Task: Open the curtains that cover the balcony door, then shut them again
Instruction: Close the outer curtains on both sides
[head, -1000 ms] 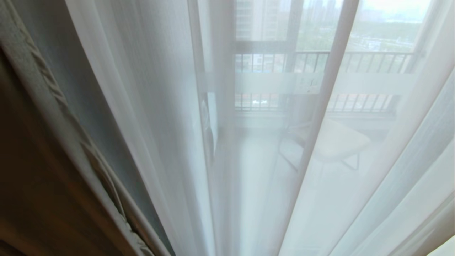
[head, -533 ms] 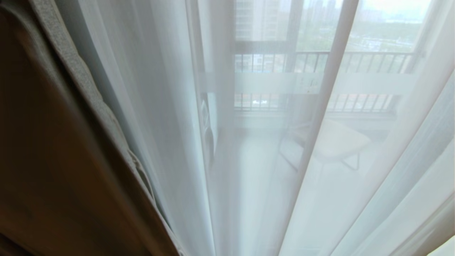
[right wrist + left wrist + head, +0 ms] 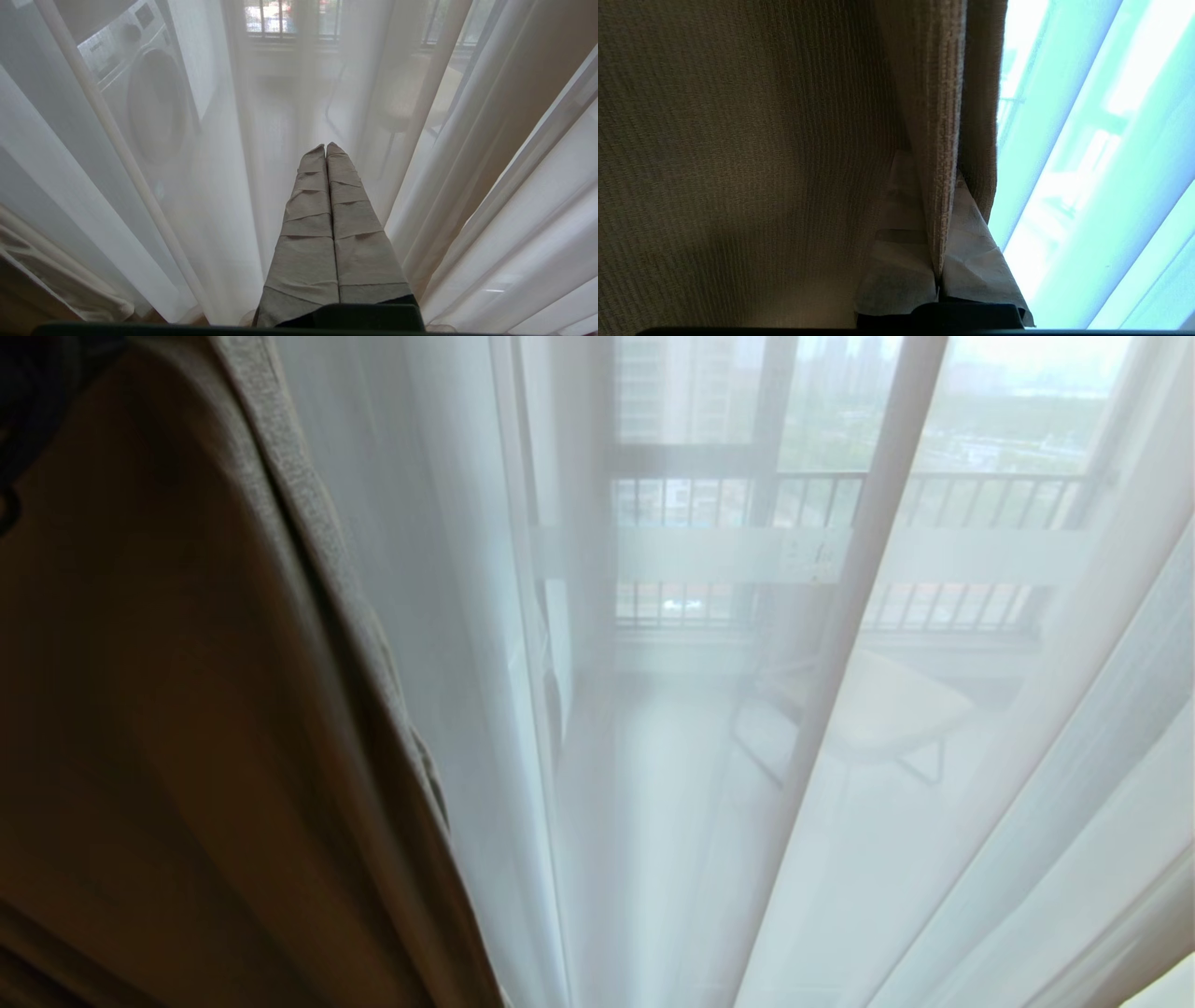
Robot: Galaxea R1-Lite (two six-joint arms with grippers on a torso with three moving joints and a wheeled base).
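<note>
- The thick drape [image 3: 187, 709] swept further across the head view than a second before, covering more of the sheer panel [image 3: 439, 616].
- The left gripper [image 3: 937, 275] pinched the drape's hem, dragging it across the balcony door [image 3: 747, 555]: the closing pass, I'd judge.
- The right gripper [image 3: 326, 149] sat pressed together, empty, idle.

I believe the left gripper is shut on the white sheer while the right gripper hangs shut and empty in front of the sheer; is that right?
Not quite: the left gripper is shut on the beige drape, not the sheer, as the left wrist view shows. The right gripper does hang shut and empty in front of the sheer.
</note>
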